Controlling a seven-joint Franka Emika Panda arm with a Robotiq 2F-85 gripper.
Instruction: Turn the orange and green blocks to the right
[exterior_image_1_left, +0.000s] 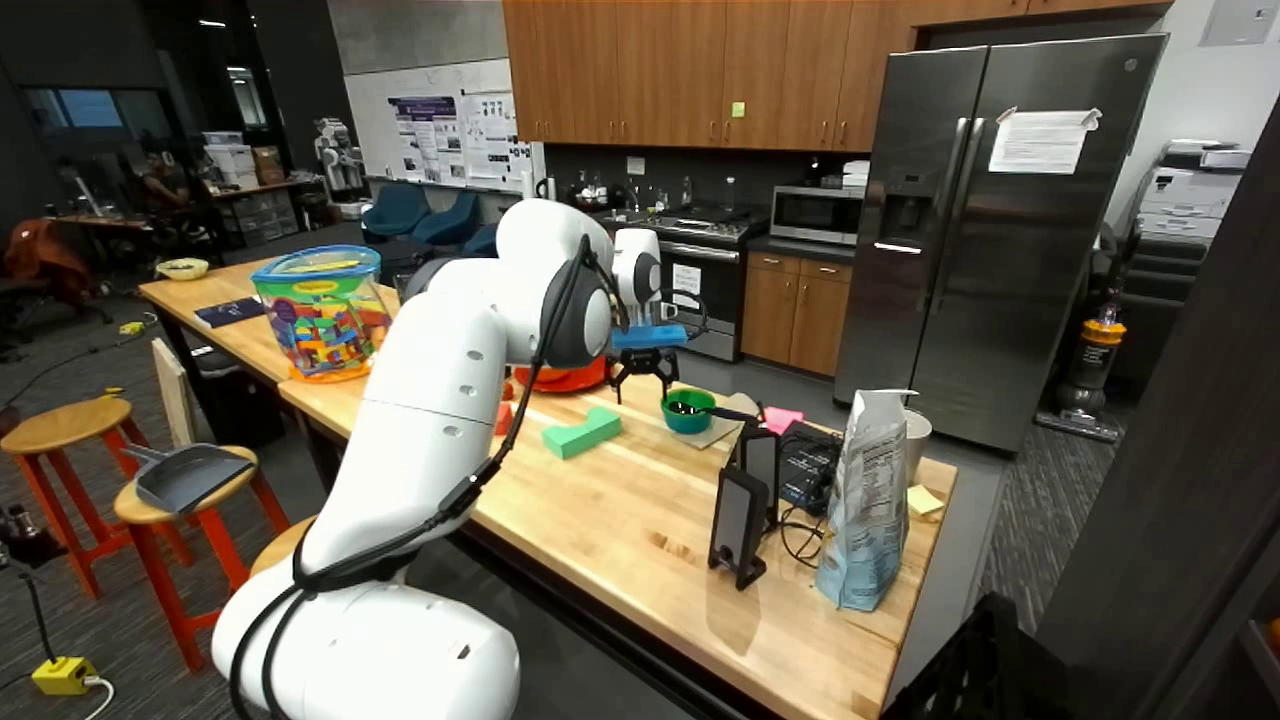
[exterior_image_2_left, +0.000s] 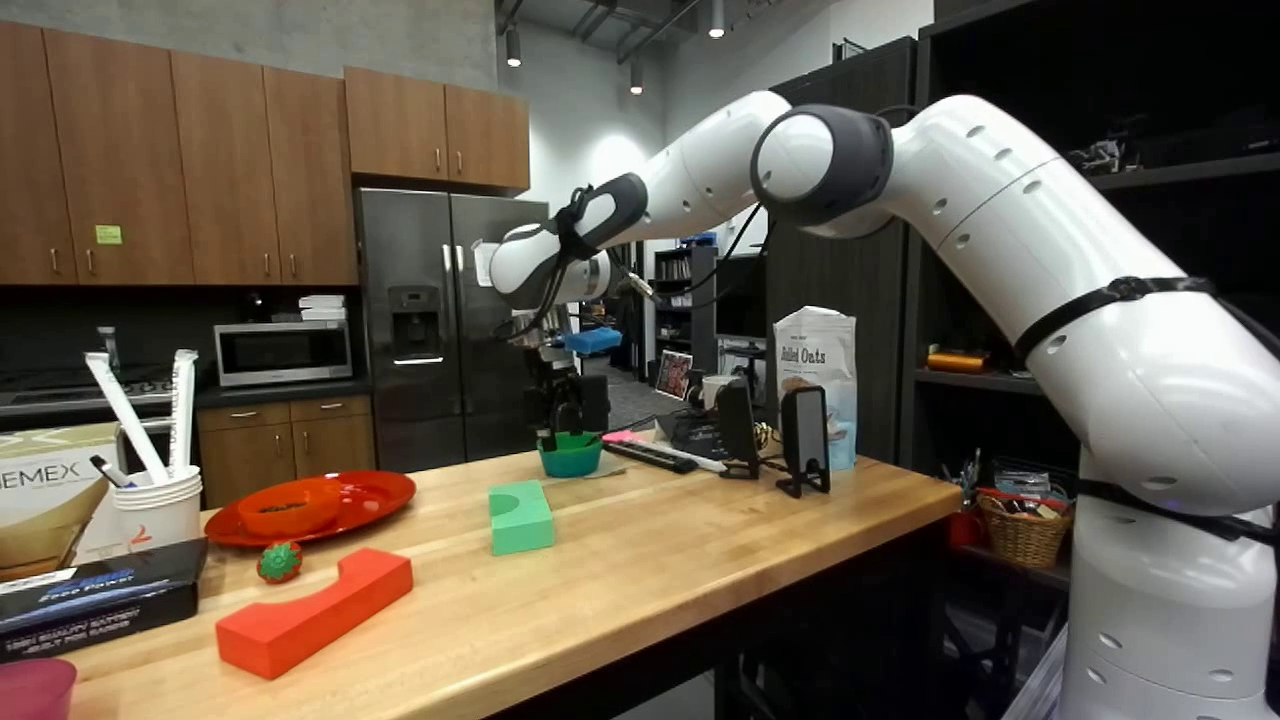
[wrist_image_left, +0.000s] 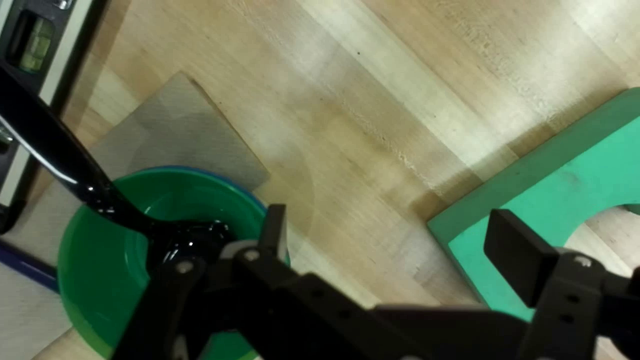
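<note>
The green block (exterior_image_2_left: 522, 518) lies on the wooden table, with a curved notch in one side. It also shows in an exterior view (exterior_image_1_left: 583, 433) and at the right of the wrist view (wrist_image_left: 590, 170). The orange-red block (exterior_image_2_left: 310, 615), also notched, lies nearer the table's front edge. In an exterior view it is mostly hidden behind the arm, with a part showing (exterior_image_1_left: 503, 418). It is out of the wrist view. My gripper (wrist_image_left: 390, 215) is open and empty above the table, between the green bowl and the green block. It also shows in both exterior views (exterior_image_1_left: 642, 395) (exterior_image_2_left: 560, 435).
A dark green bowl (exterior_image_2_left: 570, 457) with a black spoon (wrist_image_left: 125, 210) stands beside the gripper. A red plate (exterior_image_2_left: 375, 497) and a toy strawberry (exterior_image_2_left: 280, 562) lie near the orange block. Speakers (exterior_image_2_left: 806, 435) and an oats bag (exterior_image_2_left: 835, 350) stand at one end.
</note>
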